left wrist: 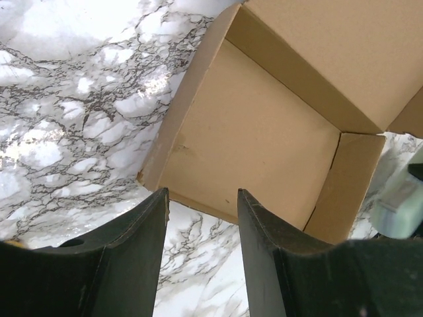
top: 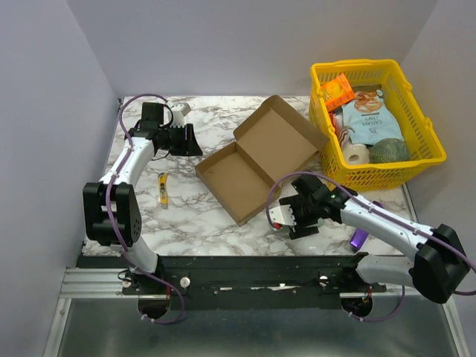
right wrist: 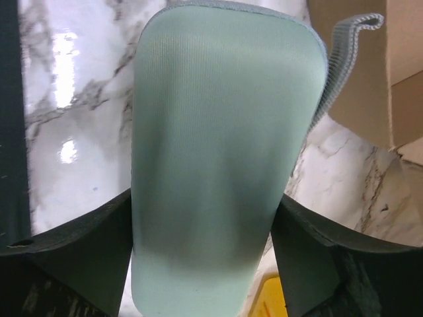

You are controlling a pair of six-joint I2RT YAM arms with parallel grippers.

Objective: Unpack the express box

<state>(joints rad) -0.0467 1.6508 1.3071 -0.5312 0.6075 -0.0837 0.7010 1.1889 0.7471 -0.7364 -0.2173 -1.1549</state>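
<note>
The express box (top: pixel 245 160) lies open in the middle of the marble table, lid flap folded back, and its brown tray (left wrist: pixel 251 132) shows nothing inside. My left gripper (top: pixel 195 143) hovers left of the box, open, with only marble between its fingers (left wrist: pixel 201 193). My right gripper (top: pixel 286 214) is just right of the box's near corner (right wrist: pixel 370 72). A pale green pad (right wrist: pixel 218 132) with a grey ribbed edge fills the gap between its fingers, which are opening. In the top view the pad (top: pixel 277 216) is mostly hidden under the gripper.
A yellow basket (top: pixel 431 141) at the back right holds an orange packet, a pouch, a tape roll and a ball of twine. A yellow knife (top: pixel 163 188) lies left of the box. A purple item (top: pixel 359 238) sits under the right arm.
</note>
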